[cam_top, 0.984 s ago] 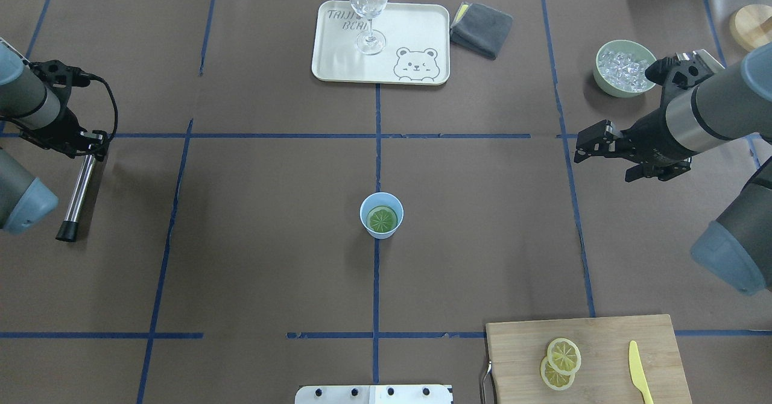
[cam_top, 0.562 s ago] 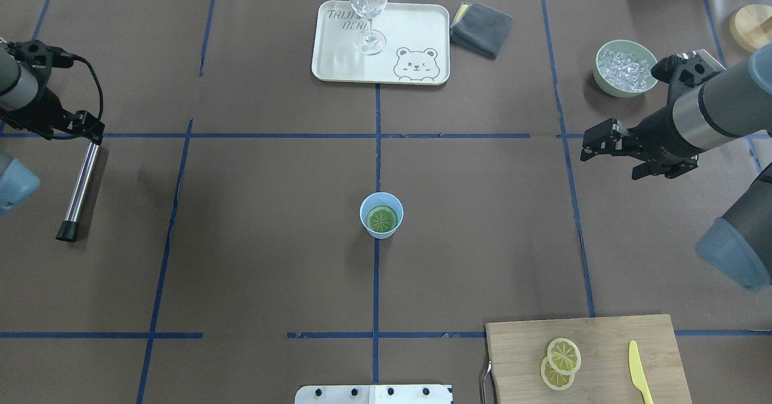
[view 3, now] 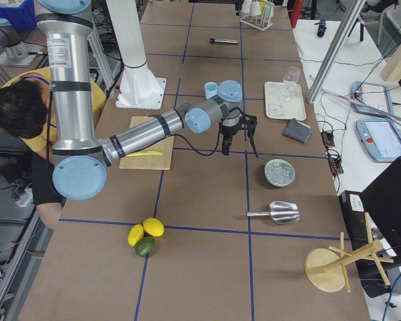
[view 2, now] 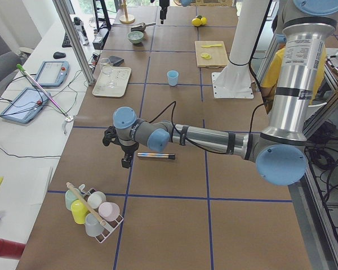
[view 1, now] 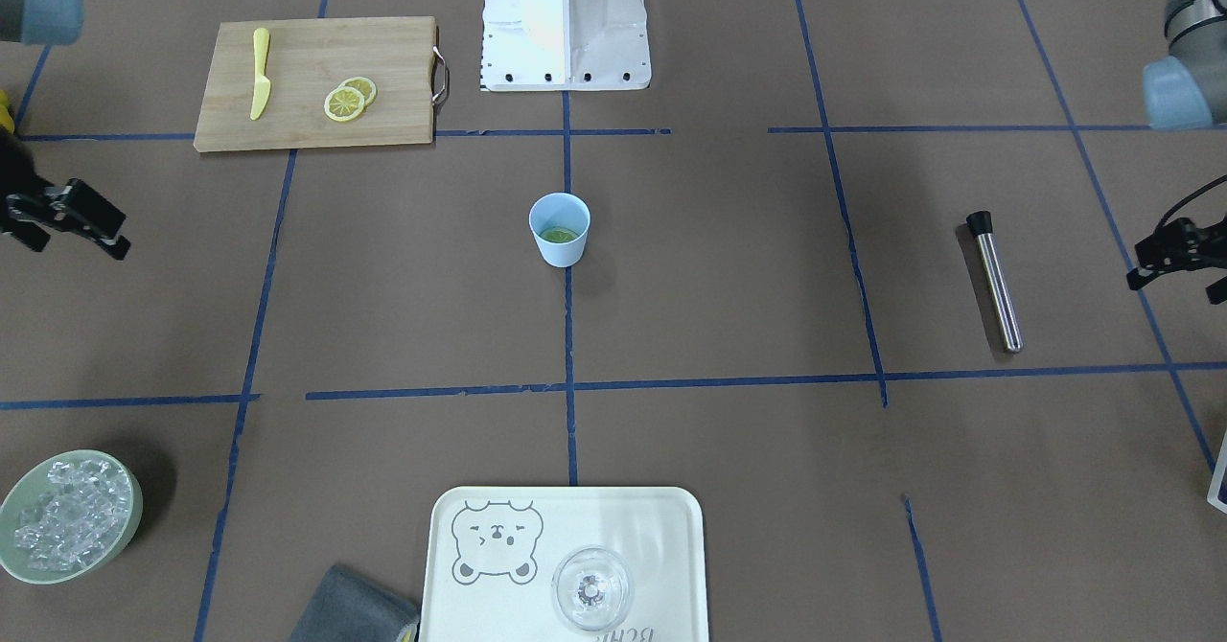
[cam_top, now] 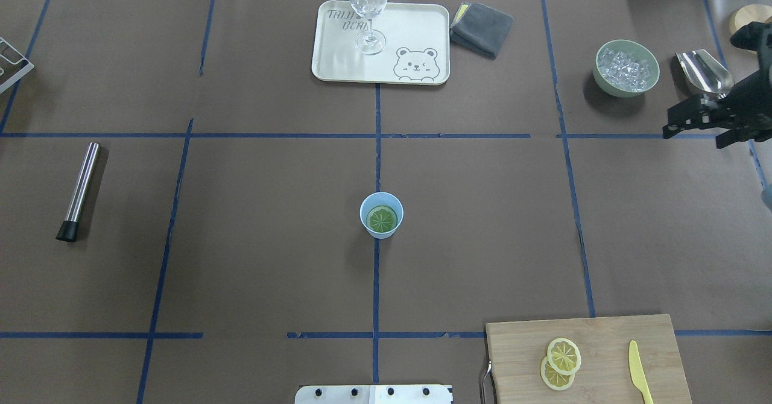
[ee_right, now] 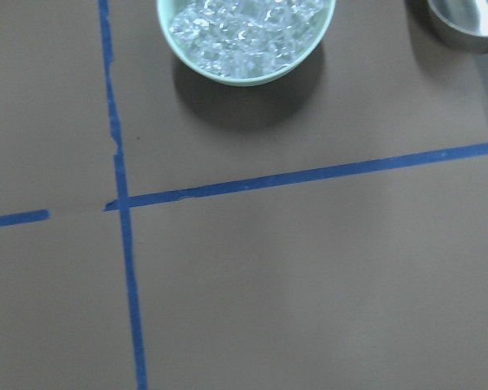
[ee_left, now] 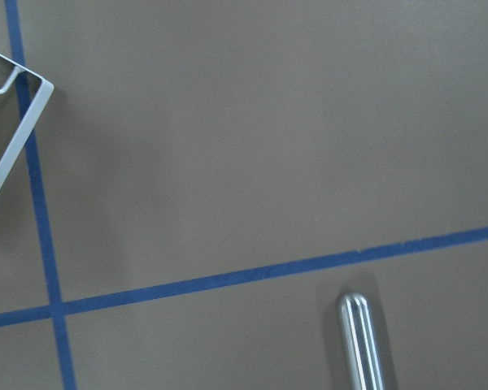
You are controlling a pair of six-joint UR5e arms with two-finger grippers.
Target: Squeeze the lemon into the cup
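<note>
The light-blue cup [cam_top: 381,205] stands upright at the table's middle, on a blue tape line. The lemon [cam_top: 383,219] lies inside it, round cut face up and greenish in the cup's shade. Both also show in the front view, the cup [view 1: 559,244] and the lemon [view 1: 559,235]. My right gripper [cam_top: 693,138] is open and empty at the far right edge, near the ice bowl. My left gripper [view 1: 1174,287] is open and empty beyond the steel bar, and is out of the overhead view. Both are far from the cup.
A steel bar [cam_top: 78,190] lies at the left. A tray [cam_top: 422,30] with a clear glass [cam_top: 368,12] and a grey cloth [cam_top: 482,29] sit at the back. The ice bowl [cam_top: 626,69], a metal scoop [cam_top: 702,69] and a cutting board [cam_top: 603,337] with two lemon slices and a yellow knife are on the right.
Both arms have drawn back outward. The left arm has left the overhead view; the right gripper has moved to the right edge and farther back. The cup and lemon have not moved.
</note>
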